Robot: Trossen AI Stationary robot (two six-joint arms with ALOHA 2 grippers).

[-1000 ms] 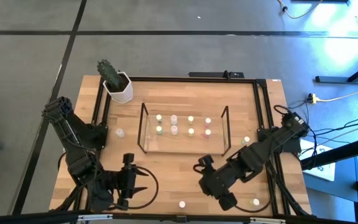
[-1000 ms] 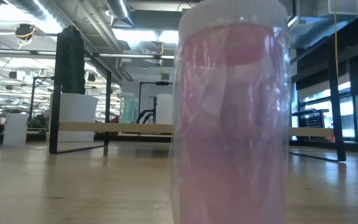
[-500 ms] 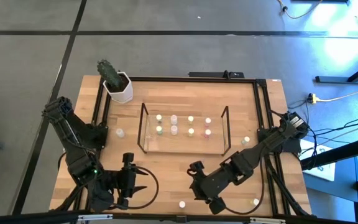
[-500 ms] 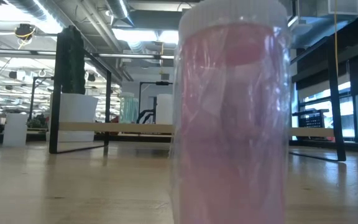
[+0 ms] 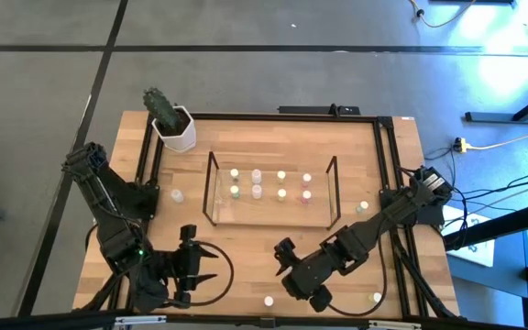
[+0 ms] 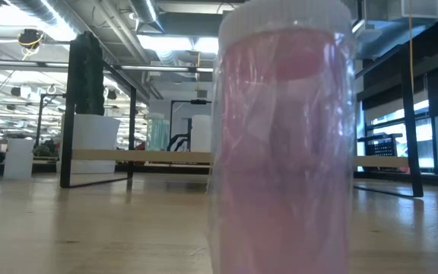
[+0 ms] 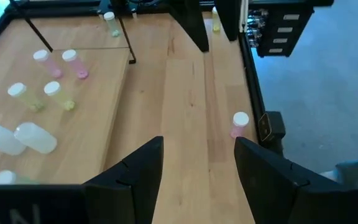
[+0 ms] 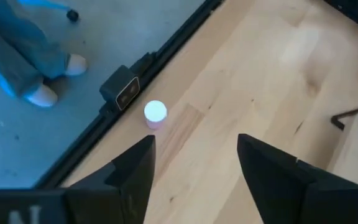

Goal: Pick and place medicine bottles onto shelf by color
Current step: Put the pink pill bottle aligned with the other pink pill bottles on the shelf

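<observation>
Fingers [image 8: 132, 171] of both grippers apart, empty

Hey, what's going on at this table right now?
A two-armed robot is sorting tiny pale medicine bottles onto a wooden metal-framed shelf, where eight already stand. The right gripper, fingers open and empty, hovers near the table's front edge by a pink-tinted bottle standing there. The left gripper is also open and empty, waiting at the front left. A few more bottles remain loose on the wooden table.
</observation>
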